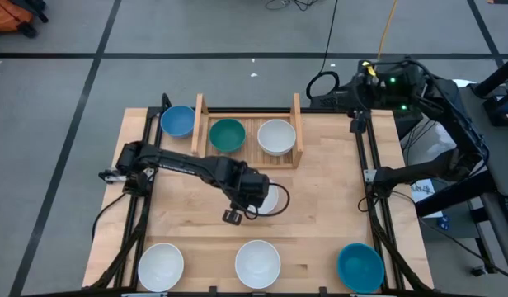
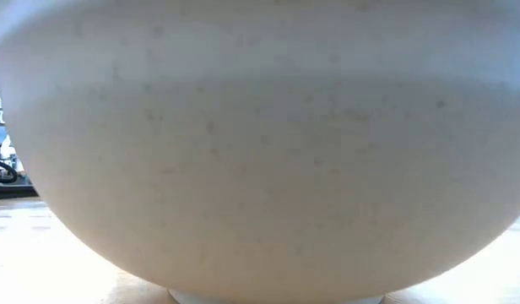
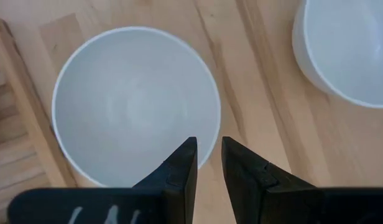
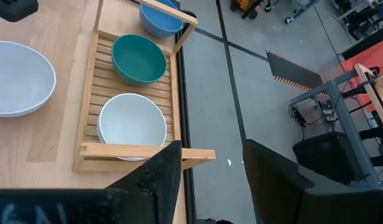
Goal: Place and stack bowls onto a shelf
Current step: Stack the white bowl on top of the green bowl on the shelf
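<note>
- Along the near edge of the light wooden tabletop [image 1: 320,198] stand three loose round bowls: a white bowl at near left [image 1: 161,266], a white bowl at near centre [image 1: 257,264] that fills the low view, and a bright blue bowl at near right [image 1: 359,266]
- At mid-table the left gripper [image 3: 207,163] hangs over the near rim of a fourth white bowl [image 3: 135,102], which sits on the table just in front of the rack
- Its two dark fingers are slightly apart with a narrow gap, well above the rim, pinching nothing yet
- This looks like the grasp step: the next move likely calls for lowering over the rim of the near-centre white bowl, closing, then lifting the bowl toward the rack
- The left arm reaches in from the far left, stretched across and bent down at the wrist
- Farther back, the low slatted light-wood shelf [image 1: 299,124] holds a dark teal-green bowl [image 1: 227,135] on its left and a white bowl [image 1: 276,137] on its right; another bright blue bowl [image 1: 177,120] sits just outside its left board
- The right gripper [image 4: 207,171] waits off the table's far right side, fingers spread and empty
</note>
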